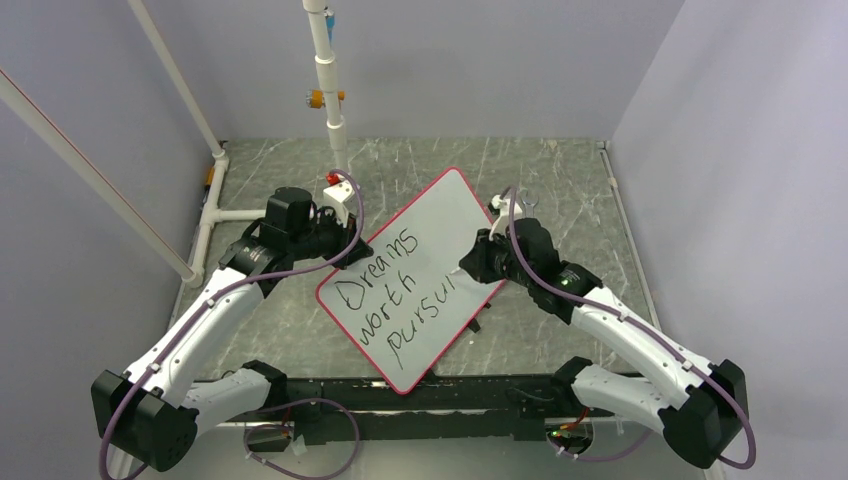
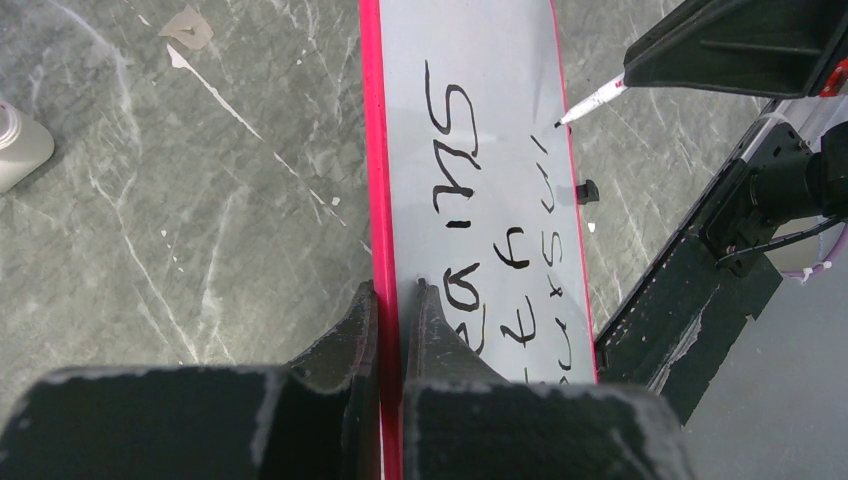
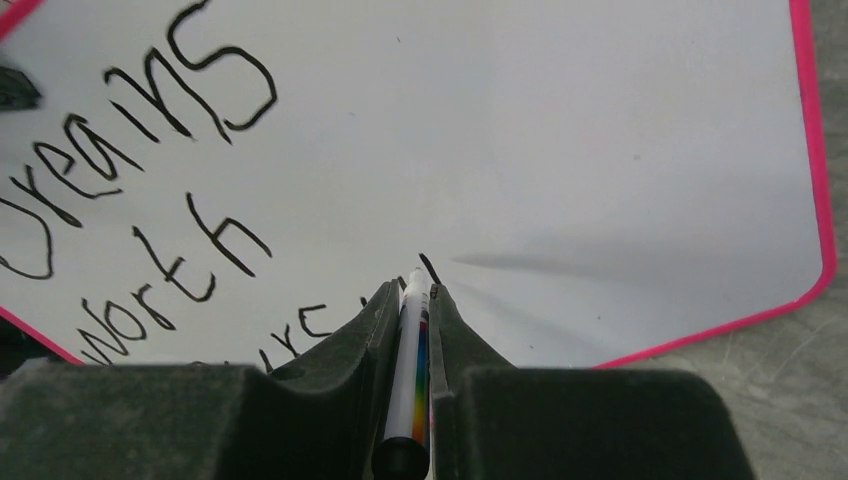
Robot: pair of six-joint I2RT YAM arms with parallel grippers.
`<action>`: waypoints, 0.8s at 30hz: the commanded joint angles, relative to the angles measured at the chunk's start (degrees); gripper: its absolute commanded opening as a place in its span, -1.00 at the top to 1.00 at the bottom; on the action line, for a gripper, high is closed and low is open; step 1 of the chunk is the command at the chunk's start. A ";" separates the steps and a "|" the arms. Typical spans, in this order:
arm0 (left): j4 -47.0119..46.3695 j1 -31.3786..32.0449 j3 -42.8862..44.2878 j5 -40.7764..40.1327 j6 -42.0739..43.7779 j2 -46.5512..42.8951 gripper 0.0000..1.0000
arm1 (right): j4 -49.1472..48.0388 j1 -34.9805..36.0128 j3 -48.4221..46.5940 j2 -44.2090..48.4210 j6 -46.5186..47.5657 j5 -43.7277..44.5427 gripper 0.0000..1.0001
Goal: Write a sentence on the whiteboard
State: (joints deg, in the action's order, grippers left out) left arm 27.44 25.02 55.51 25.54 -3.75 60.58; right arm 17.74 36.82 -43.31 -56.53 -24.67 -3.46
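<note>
Two arms engaged. Left fingers (image 2: 421, 302) pinch red rim of large white rectangular whiteboard (image 1: 452, 212) on grey marbled surface (image 1: 562, 180). Right fingers (image 3: 434, 302) clamp slim white marker (image 3: 409, 350) (tip on board) at end of unfinished black handwritten sentence (image 1: 395, 290); remaining letters belong further along third line, toward right arm.

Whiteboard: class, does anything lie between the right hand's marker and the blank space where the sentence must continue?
Nothing visible does. The right hand holds the marker tip at the whiteboard, and the surface past the last stroke of the sentence is bare. The left hand grips the rim, away from there.
</note>
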 commanded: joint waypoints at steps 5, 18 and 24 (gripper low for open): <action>1.85 0.71 -0.29 -2.95 6.47 0.09 1.00 | -6.00 -0.22 -4.70 -3.35 -1.21 -2.18 1.00; 1.83 0.68 -0.34 -2.77 6.47 -0.29 1.00 | -7.82 -0.36 -5.98 -6.73 -1.61 -3.57 1.00; 1.77 0.69 -0.31 -2.76 6.46 -0.11 1.00 | -7.98 -0.52 -4.97 -6.86 -1.53 -3.35 1.00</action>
State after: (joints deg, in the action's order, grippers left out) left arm 27.44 24.99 55.51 25.56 -3.75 60.58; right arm 12.71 36.71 -46.87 -63.40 -25.76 -6.50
